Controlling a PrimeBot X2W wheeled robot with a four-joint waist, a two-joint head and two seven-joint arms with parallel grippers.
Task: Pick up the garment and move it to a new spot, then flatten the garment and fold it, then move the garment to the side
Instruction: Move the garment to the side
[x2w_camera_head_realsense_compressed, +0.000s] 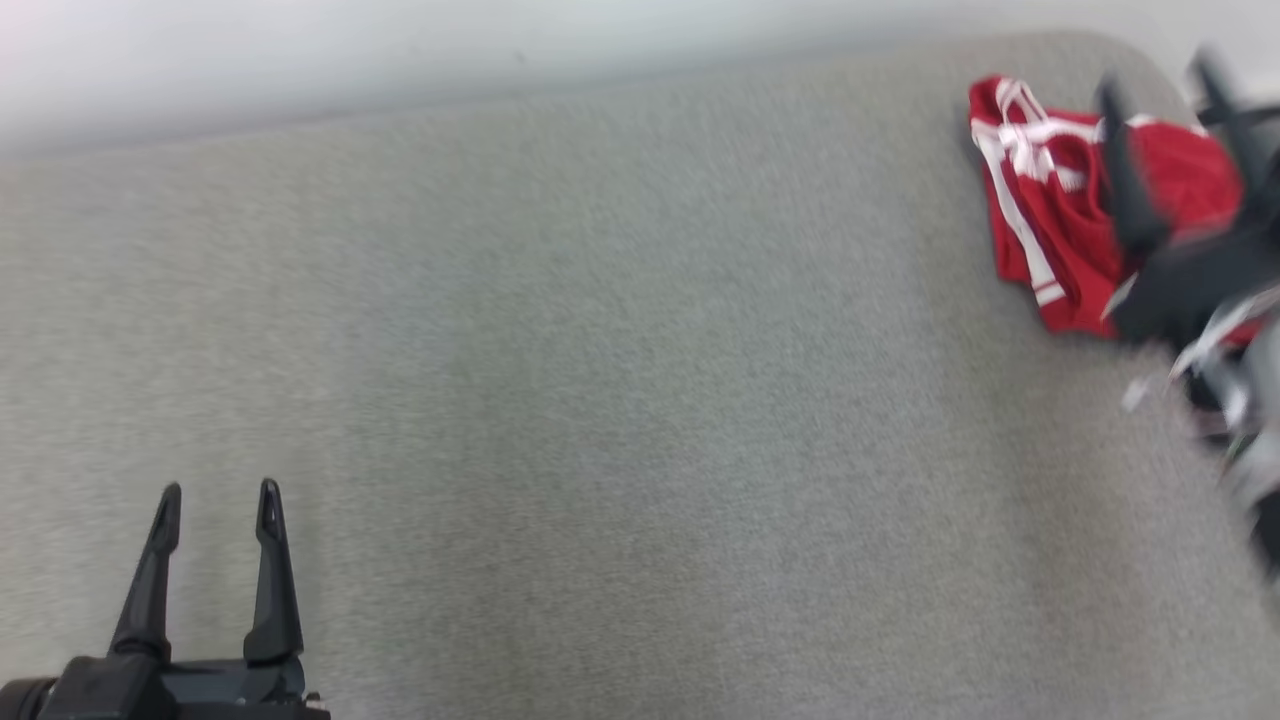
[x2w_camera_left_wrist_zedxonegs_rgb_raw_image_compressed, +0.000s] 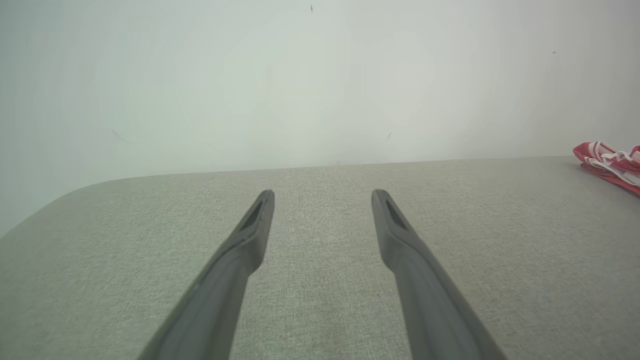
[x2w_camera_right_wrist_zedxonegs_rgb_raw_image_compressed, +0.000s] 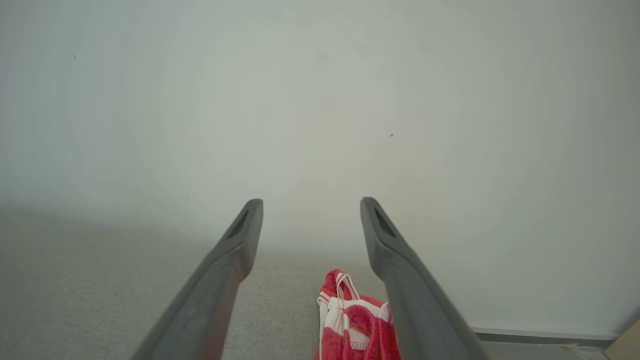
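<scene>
A crumpled red garment (x2w_camera_head_realsense_compressed: 1055, 215) with white stripes lies at the far right end of the grey fabric table (x2w_camera_head_realsense_compressed: 600, 400). My right gripper (x2w_camera_head_realsense_compressed: 1165, 80) hovers over it, blurred, fingers apart and holding nothing. In the right wrist view the garment (x2w_camera_right_wrist_zedxonegs_rgb_raw_image_compressed: 350, 320) sits low between the open fingers of my right gripper (x2w_camera_right_wrist_zedxonegs_rgb_raw_image_compressed: 311, 206), which stands above it. My left gripper (x2w_camera_head_realsense_compressed: 218, 495) rests open at the lower left, far from the cloth. The left wrist view has my left gripper (x2w_camera_left_wrist_zedxonegs_rgb_raw_image_compressed: 322, 196) open over bare table, with the garment (x2w_camera_left_wrist_zedxonegs_rgb_raw_image_compressed: 610, 162) at the right edge.
A pale wall (x2w_camera_head_realsense_compressed: 400, 50) runs directly behind the table's far edge. The table's rounded right corner (x2w_camera_head_realsense_compressed: 1150, 70) lies just past the garment. A strip of floor and baseboard (x2w_camera_right_wrist_zedxonegs_rgb_raw_image_compressed: 540, 332) shows beyond that end.
</scene>
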